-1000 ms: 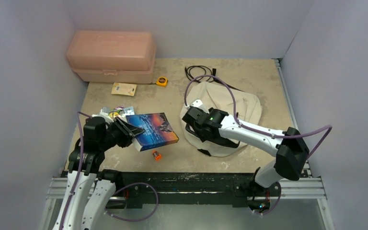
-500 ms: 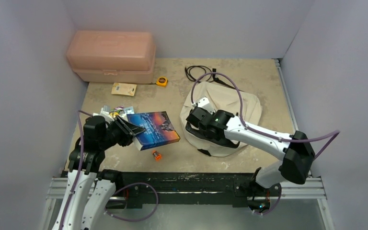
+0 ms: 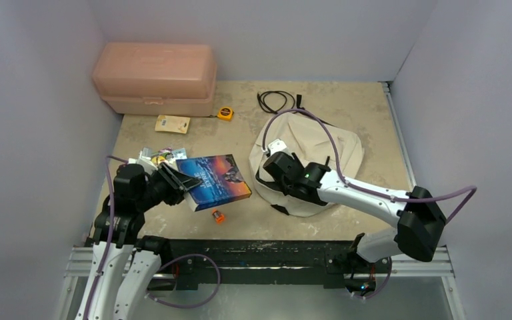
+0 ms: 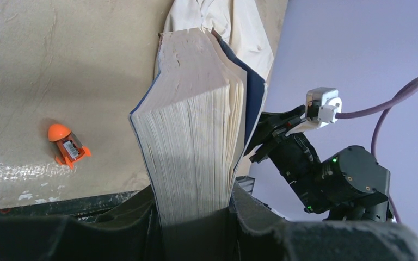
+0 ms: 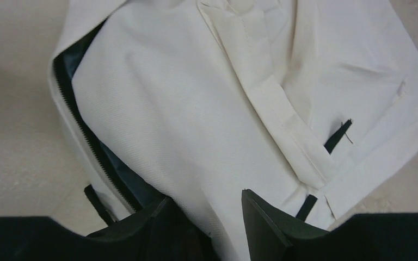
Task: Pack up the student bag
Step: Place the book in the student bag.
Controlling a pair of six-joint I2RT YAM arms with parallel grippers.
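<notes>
The student bag (image 3: 323, 148) is a cream fabric backpack lying flat right of centre. Its black zipper (image 5: 81, 130) is parted along the left edge, showing a dark inside. My right gripper (image 3: 271, 165) sits at that edge. Its fingers stand apart astride the bag's (image 5: 196, 109) upper flap, the left finger (image 5: 158, 220) at the opening, the right finger (image 5: 266, 223) on top of the cloth. My left gripper (image 3: 177, 183) is shut on a thick paperback book (image 3: 213, 180), held by its near end above the table. The page edges of the book (image 4: 196, 136) face the left wrist camera.
A small orange thing (image 3: 218, 216) lies under the book near the front edge. A pink plastic box (image 3: 153, 79) stands at the back left, with a yellow tape measure (image 3: 225, 113) and a yellow card (image 3: 173, 123) near it. Small packets (image 3: 157, 157) and a black cable (image 3: 277, 100) lie about.
My right arm has swung its elbow to the right, and its wrist has shifted slightly along the bag's left edge. The left arm and book have stayed still.
</notes>
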